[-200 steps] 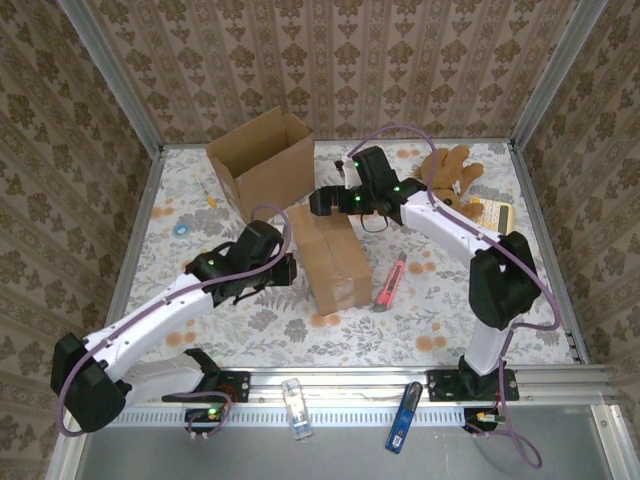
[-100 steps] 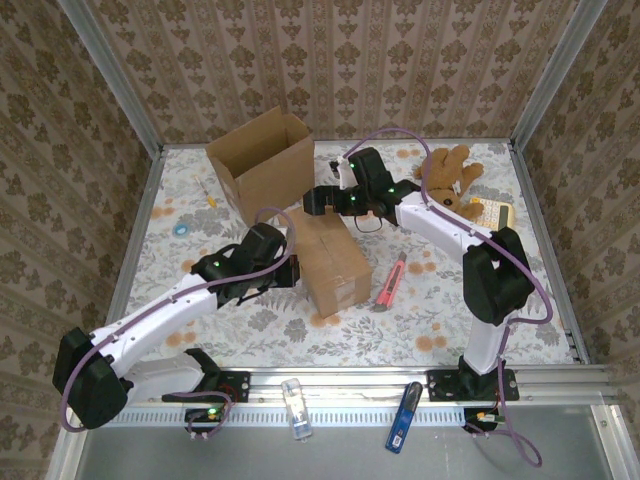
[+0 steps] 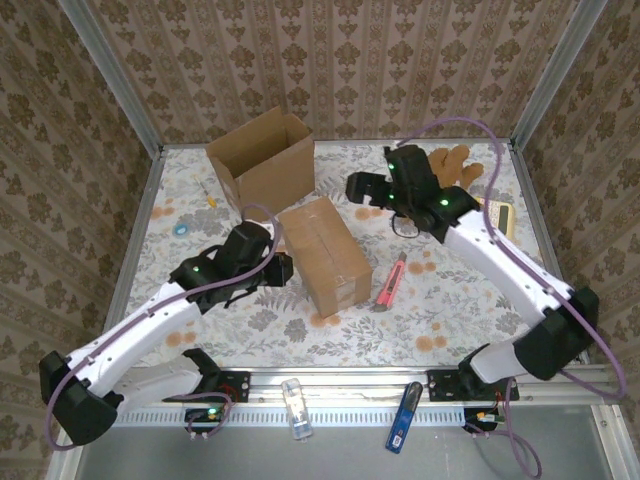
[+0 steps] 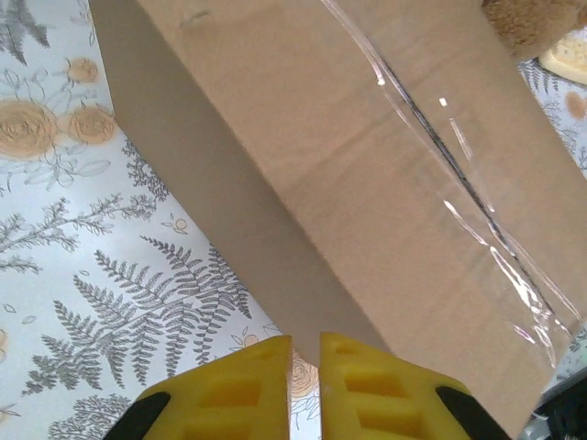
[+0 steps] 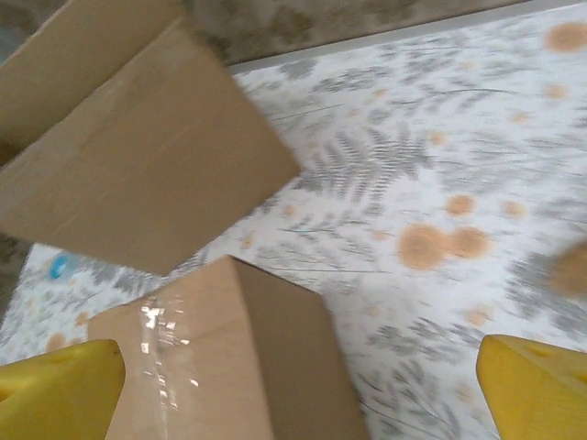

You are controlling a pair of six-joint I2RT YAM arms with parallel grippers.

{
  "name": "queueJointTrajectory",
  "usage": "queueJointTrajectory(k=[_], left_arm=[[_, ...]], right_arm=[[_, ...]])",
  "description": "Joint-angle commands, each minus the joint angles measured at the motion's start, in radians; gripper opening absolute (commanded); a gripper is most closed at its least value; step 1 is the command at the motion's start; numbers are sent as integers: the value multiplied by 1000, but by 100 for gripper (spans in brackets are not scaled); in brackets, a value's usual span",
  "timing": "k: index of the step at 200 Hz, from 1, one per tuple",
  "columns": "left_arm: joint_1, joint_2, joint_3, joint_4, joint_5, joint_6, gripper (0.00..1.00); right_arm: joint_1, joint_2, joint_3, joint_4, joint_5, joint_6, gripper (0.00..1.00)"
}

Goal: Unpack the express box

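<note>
Left wrist view: left tool (image 4: 305, 367), nearly pressed together and empty, sat beside the taped brown cardboard box (image 4: 394, 183) — likely bracing it — right tool (image 5: 303, 376) hung spread wide out of frame.

From where I stand nothing can be read: the taped box (image 3: 325, 255) is plain brown cardboard without print or label, as is the open box (image 3: 262, 160).

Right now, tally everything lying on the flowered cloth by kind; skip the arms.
Cardboard boxes: 2, open, taped
Box cutter: 1
Teddy bear: 1
Calculator: 1
Small blue item: 1
Thin yellow stick: 1
Total: 7
</note>
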Motion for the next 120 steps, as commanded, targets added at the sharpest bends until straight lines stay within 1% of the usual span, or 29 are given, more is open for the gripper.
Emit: queueJointTrajectory(k=[1, 20, 41, 56, 73, 99, 120], left_arm=[[23, -26, 44, -75, -12, 48, 19], [53, -33, 59, -91, 0, 71, 27], [90, -38, 78, -100, 16, 96, 40], [115, -38, 89, -101, 30, 113, 49], [144, -40, 96, -99, 45, 127, 57], [177, -41, 91, -82, 80, 139, 63], [192, -41, 81, -70, 105, 144, 65]], right_arm=[[-6, -50, -69, -264, 180, 91, 98], [-8, -96, -132, -342, 181, 146, 97], [-14, -132, -227, -367, 137, 212, 95], [-15, -141, -305, -348, 83, 255, 93], [-15, -137, -399, -270, -1, 299, 91], [-14, -90, -497, -145, -99, 360, 87], [-5, -45, -542, -84, -127, 404, 86]])
